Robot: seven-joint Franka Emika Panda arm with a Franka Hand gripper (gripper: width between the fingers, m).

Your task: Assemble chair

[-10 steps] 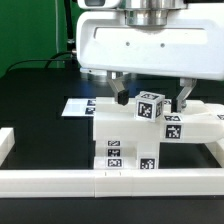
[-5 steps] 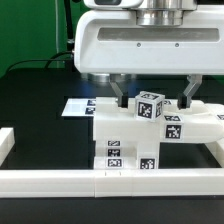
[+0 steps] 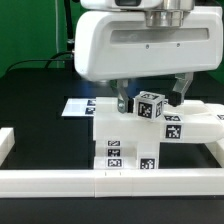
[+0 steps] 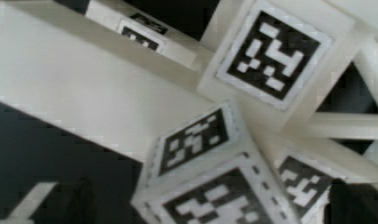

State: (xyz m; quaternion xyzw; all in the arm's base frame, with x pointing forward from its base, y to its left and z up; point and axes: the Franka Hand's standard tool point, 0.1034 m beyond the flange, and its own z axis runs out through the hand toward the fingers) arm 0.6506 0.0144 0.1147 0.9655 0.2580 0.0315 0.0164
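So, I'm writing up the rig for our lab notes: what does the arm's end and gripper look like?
The gripper has a wide, rounded, glossy white body with two dark, narrow fingers hanging from its underside. Above the body sits a grey metallic cylindrical wrist flange. A dark cable runs behind it on the exterior view's left. No markings are visible on it.

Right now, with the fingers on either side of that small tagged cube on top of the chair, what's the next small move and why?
Probably close the fingers on the cube. In the exterior view one finger sits on each side of it with a gap on both sides, so the gripper looks open and roughly centred. The cube rests on the chair, and whether it is seated there cannot be told, so close gently.
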